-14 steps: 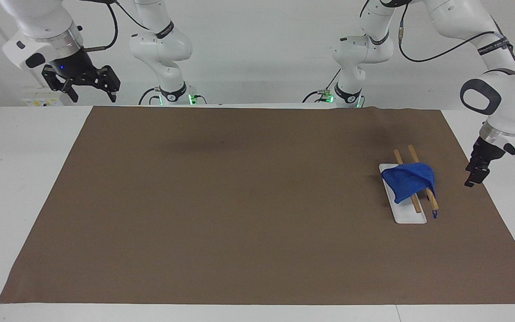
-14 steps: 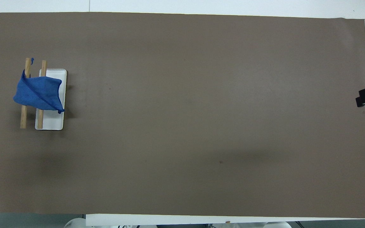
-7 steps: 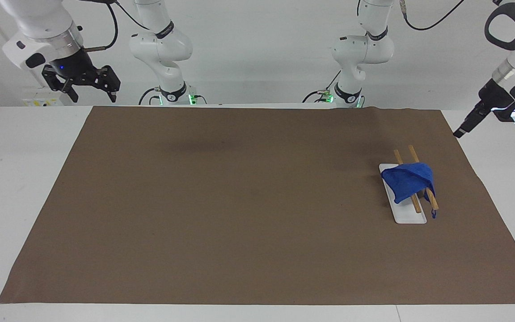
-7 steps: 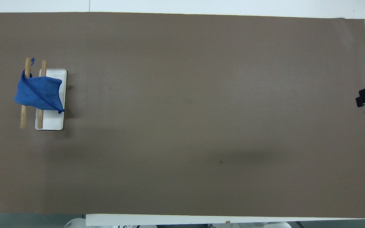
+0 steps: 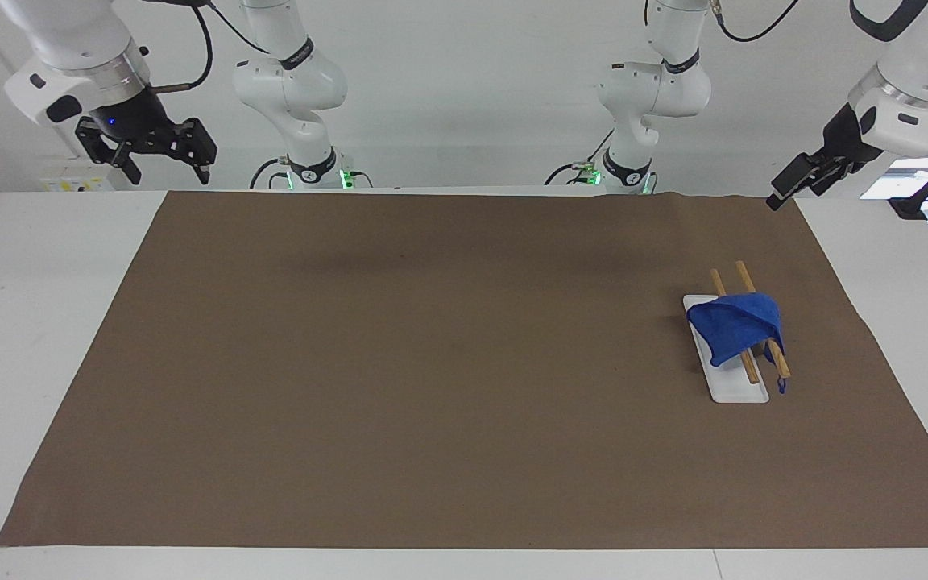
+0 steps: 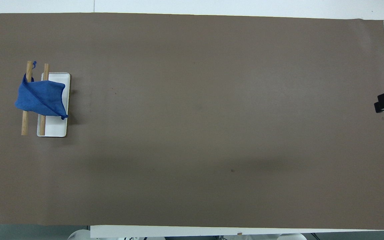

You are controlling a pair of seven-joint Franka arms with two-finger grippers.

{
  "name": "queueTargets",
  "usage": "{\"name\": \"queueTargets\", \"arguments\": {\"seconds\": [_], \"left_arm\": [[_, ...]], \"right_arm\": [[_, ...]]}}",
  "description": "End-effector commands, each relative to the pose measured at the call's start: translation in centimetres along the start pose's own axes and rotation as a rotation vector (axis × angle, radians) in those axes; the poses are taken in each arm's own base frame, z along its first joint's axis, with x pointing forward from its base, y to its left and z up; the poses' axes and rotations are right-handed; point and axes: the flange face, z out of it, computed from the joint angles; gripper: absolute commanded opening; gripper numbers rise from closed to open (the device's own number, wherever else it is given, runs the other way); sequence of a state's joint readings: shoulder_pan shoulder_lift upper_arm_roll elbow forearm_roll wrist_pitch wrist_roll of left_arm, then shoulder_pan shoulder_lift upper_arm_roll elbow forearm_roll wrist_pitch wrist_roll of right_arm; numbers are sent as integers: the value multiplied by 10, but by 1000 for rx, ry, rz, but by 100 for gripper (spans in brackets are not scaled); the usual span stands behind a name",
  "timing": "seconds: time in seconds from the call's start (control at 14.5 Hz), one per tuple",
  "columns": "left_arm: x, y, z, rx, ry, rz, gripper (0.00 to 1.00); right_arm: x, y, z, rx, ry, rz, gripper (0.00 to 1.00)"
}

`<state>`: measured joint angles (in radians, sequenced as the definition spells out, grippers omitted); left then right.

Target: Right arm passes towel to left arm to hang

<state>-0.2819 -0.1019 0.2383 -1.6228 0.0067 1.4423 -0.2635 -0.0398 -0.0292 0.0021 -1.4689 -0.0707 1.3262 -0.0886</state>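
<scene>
Facing view: soft blue towel [image 5: 736, 326] draped over wooden rods [image 5: 747, 366]; left gripper [image 5: 786, 188], right gripper [image 5: 159, 153] wide, empty

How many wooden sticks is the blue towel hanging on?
2. One wooden stick is out over the brown mat, toward the left arm's end; the other wooden stick runs beside it above the white base. The blue towel covers both middles.

left end effector [image 5: 786, 187] raised, open | right end effector [image 5: 159, 157] raised, open, waiting

Only the towel-draped rack [image 5: 739, 338] interrupts the otherwise open brown mat [image 5: 432, 362].
</scene>
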Motion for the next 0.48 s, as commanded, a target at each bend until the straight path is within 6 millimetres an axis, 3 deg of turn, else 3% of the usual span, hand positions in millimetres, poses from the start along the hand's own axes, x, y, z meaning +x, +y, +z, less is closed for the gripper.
{"name": "queueTargets", "arguments": {"seconds": [0.0, 0.41], "left_arm": [[-3, 15, -8, 44, 2, 55, 100], [-5, 21, -10, 50, 8, 129, 100]], "right_arm": [[-6, 1, 1, 18, -8, -24, 100], [-6, 1, 1, 17, -8, -24, 100]]}}
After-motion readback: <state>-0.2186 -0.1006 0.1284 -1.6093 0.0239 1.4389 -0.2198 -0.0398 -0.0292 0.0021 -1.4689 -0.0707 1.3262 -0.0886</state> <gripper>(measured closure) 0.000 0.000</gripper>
